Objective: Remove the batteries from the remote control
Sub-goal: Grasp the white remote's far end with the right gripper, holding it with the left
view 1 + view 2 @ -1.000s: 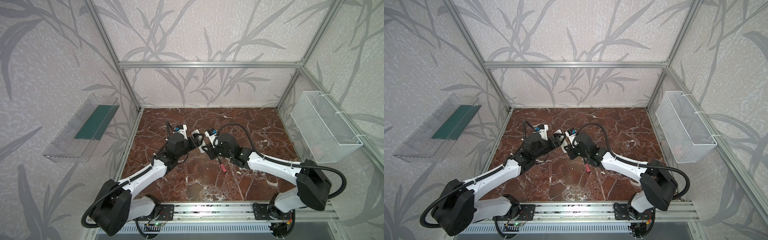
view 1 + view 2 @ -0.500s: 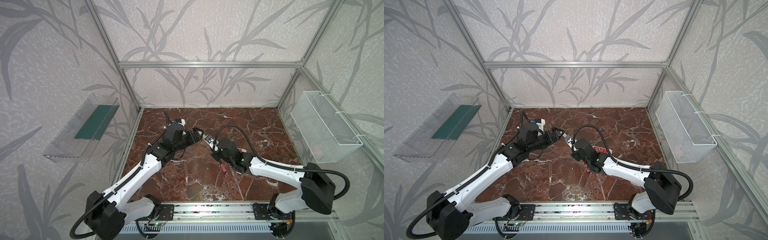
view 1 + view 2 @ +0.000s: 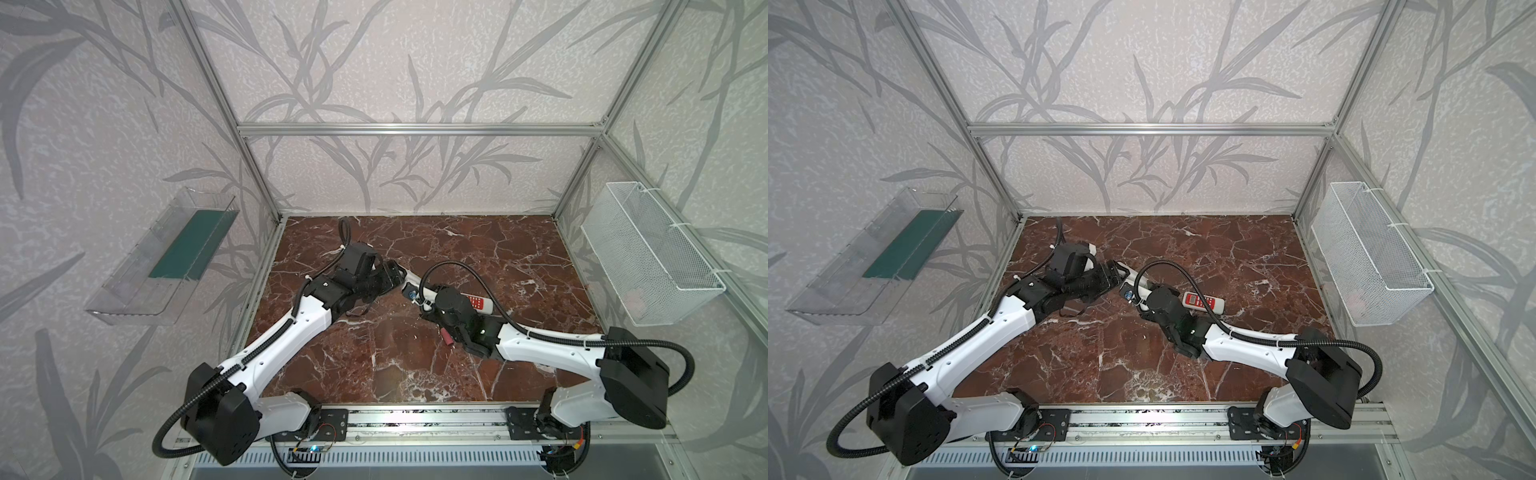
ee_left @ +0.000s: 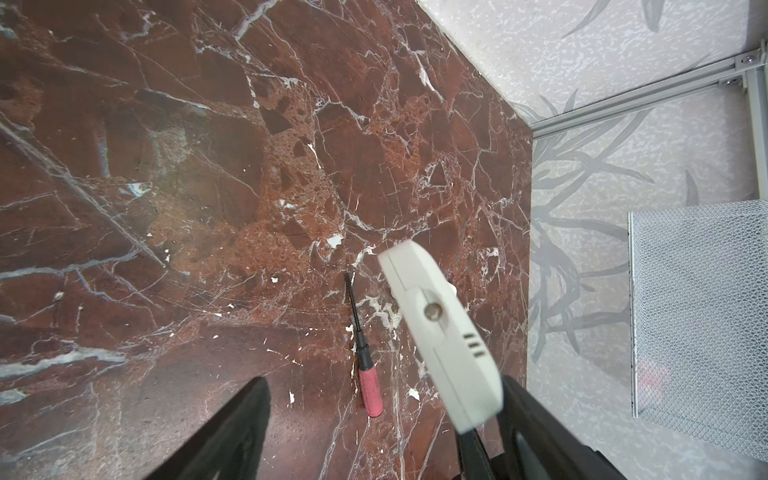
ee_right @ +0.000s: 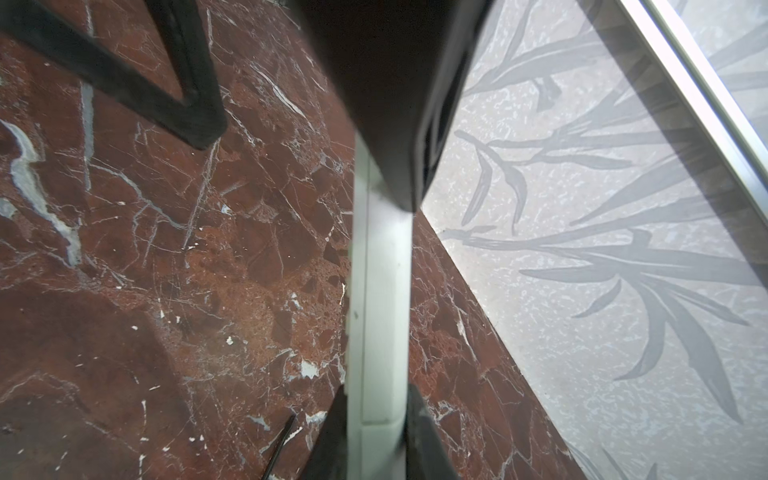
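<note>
right gripper clamps one end of a white remote control, jaws pressed tight against its two long sides, holding it off the red marble worktop near the middle. left gripper meets the remote's far end with its jaws spread wide. in the left wrist view the casing lies along one finger while the other finger stands well apart. whether that near finger actually touches the plastic is hard to say. batteries cannot be made out from any angle; only white casing shows on the held remote. a second remote, white with a red face, lies flat on the worktop beside the right arm's wrist. a screwdriver with a dark shaft and pink-red handle lies on the marble close to the right arm. a white wire basket hangs on the right wall.
</note>
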`<move>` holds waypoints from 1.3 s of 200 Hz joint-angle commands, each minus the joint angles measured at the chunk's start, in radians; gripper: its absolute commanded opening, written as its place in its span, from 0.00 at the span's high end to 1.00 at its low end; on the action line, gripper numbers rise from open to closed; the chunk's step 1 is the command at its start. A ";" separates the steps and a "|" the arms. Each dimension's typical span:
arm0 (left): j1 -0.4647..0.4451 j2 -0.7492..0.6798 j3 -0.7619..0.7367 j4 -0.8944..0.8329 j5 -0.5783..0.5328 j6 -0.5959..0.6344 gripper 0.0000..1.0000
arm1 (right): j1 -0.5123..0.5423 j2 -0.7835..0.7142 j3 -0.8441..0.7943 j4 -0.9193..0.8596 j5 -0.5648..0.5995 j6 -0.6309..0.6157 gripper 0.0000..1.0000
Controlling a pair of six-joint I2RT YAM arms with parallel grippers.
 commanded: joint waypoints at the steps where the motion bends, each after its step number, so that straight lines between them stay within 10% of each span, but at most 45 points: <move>1: 0.006 0.017 0.039 -0.008 -0.018 -0.015 0.20 | 0.012 -0.030 -0.002 0.084 0.034 -0.034 0.93; 91: 0.006 0.090 0.081 -0.032 -0.071 -0.016 0.37 | 0.028 0.019 -0.004 0.143 0.074 -0.085 0.94; 200: 0.006 0.138 0.082 -0.031 -0.099 -0.025 1.00 | 0.091 0.080 0.007 0.220 0.123 -0.107 0.88; 260: 0.008 0.103 -0.012 0.098 -0.127 -0.050 1.00 | 0.100 0.087 0.005 0.238 0.147 -0.085 0.72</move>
